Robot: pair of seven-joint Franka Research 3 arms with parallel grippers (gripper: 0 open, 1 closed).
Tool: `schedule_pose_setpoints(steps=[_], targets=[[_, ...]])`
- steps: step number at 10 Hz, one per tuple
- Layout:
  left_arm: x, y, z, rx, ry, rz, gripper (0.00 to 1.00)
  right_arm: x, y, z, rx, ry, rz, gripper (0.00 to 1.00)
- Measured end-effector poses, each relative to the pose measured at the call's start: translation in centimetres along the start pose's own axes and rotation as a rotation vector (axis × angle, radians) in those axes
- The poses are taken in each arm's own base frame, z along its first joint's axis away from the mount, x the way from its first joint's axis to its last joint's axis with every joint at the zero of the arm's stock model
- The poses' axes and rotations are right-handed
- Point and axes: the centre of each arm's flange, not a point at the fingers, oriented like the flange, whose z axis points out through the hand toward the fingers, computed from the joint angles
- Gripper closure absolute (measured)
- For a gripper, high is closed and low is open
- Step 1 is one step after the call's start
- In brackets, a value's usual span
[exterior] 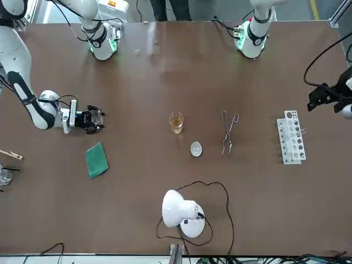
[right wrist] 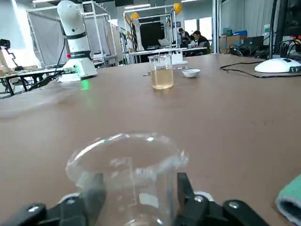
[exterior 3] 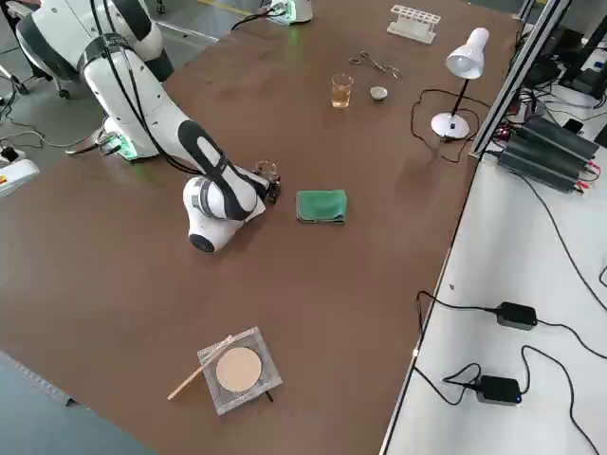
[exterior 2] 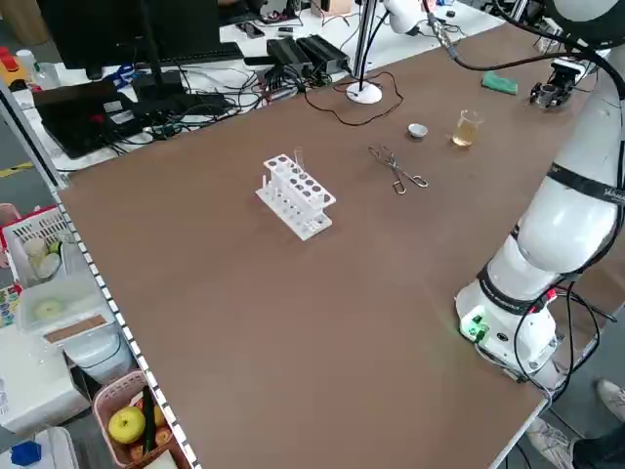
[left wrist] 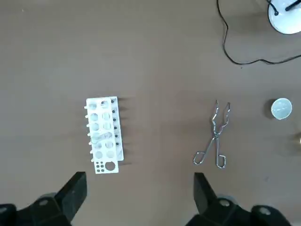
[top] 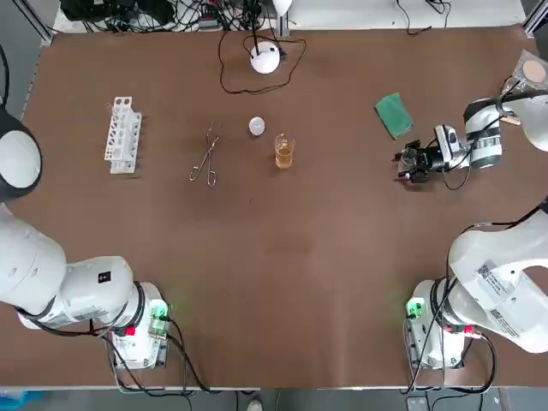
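place: robotics lab | cues: test-tube rack (top: pixel 122 134), glass beaker (right wrist: pixel 126 172), tongs (top: pixel 205 156)

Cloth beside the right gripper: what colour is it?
Green; the cloth shows best in the right side view.

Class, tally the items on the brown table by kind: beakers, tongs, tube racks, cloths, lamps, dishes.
Beakers: 2 (amber beaker, empty beaker in right tool)
Tongs: 1
Tube rack: 1
Cloth: 1
Lamp: 1
Dish: 1
Total: 7
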Motion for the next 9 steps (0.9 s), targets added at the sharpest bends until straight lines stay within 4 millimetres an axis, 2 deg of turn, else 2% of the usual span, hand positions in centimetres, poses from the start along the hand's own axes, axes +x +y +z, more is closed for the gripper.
schedule_pose_setpoints(steps=[1, 2, 3, 6, 9], targets=[[-0.1, -0.2, -0.2, 0.001, 0.003, -0.003, 0.00, 0.0, 0.0, 0.0, 0.000, 0.001, -0.001, 0.23], [-0.1, -0.3, -0.2, 0.001, 0.003, -0.006, 0.00, 0.0, 0.0, 0.0, 0.000, 0.001, -0.001, 0.09], [-0.1, -0.5, -0.2, 0.001, 0.003, -0.008, 0.00, 0.1, 0.1, 0.0, 0.002, 0.006, -0.002, 0.00], [0.0, 0.0, -0.2, 0.001, 0.004, 0.000, 0.00, 0.4, 0.0, 0.0, 0.011, 0.030, -0.004, 0.00], [0.0, 2.0, -0.3, 0.004, 0.005, 0.031, 0.00, 0.7, -0.1, 0.1, 0.024, 0.058, -0.002, 0.00]])
